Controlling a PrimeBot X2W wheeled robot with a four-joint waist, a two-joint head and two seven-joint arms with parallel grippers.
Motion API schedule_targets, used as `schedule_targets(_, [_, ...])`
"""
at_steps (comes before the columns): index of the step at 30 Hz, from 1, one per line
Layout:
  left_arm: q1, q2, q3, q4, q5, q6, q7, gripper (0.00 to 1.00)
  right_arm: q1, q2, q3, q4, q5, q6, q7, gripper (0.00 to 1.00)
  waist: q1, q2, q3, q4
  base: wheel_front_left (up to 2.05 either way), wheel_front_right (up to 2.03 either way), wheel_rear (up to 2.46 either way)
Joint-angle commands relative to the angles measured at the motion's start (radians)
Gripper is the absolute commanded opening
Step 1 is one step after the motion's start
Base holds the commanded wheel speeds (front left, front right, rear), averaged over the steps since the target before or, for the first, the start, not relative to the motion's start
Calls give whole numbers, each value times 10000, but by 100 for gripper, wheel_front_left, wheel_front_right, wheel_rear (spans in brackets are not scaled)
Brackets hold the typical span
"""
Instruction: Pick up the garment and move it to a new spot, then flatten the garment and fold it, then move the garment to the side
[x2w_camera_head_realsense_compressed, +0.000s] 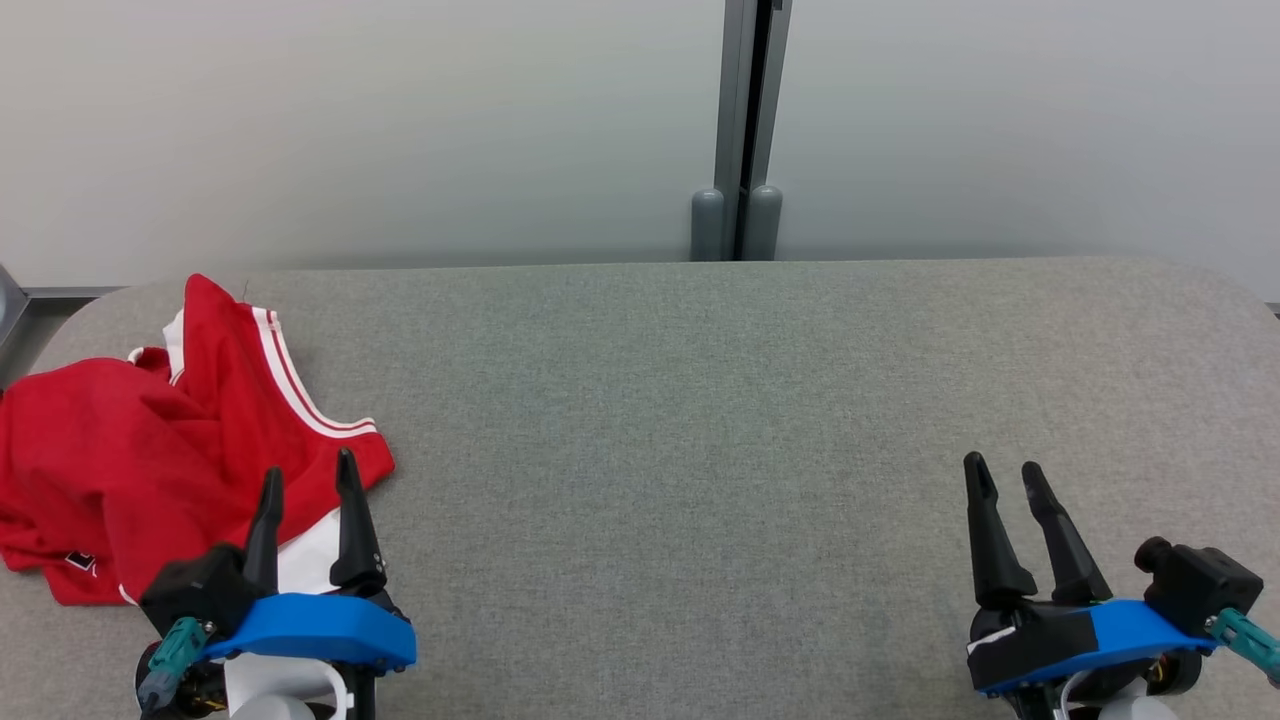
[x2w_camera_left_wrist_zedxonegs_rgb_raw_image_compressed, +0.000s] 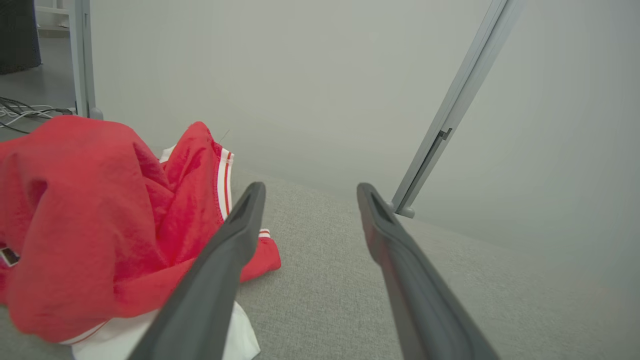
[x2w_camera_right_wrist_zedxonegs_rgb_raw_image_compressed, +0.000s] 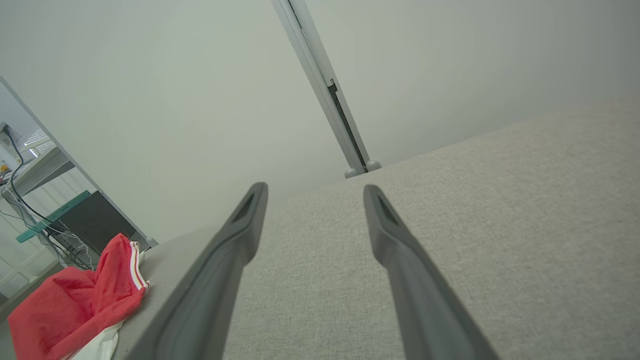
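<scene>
Evidently unreadable: black tag (x2w_camera_head_realsense_compressed: 80, 561) on red garment (x2w_camera_head_realsense_compressed: 120, 450).

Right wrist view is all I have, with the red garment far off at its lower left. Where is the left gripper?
Observer: In the head view the left gripper sits at the garment's near right corner, jaws open, not closed on cloth.
Operator: Is the garment lying flat?
Observer: No, it is a crumpled heap; the left wrist view shows a white panel under the red folds.
Operator: Is all of it on the table?
Observer: Cannot tell; it lies by the table's left end, and its left side runs past the head view's edge.
</scene>
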Motion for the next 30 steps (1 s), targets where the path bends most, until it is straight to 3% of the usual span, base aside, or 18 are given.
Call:
schedule_targets(1, [-195,35,-63,30,276,46,-95,100,-125,-91,25,7,-296,23,-111,100,0,0,3,8,0,0,0])
schedule_targets(30, [-327,31,-182,825,2363,147,-635,100,-228,-103,243,583,-2518,28,-651,100,0,0,-32,109,0,0,0])
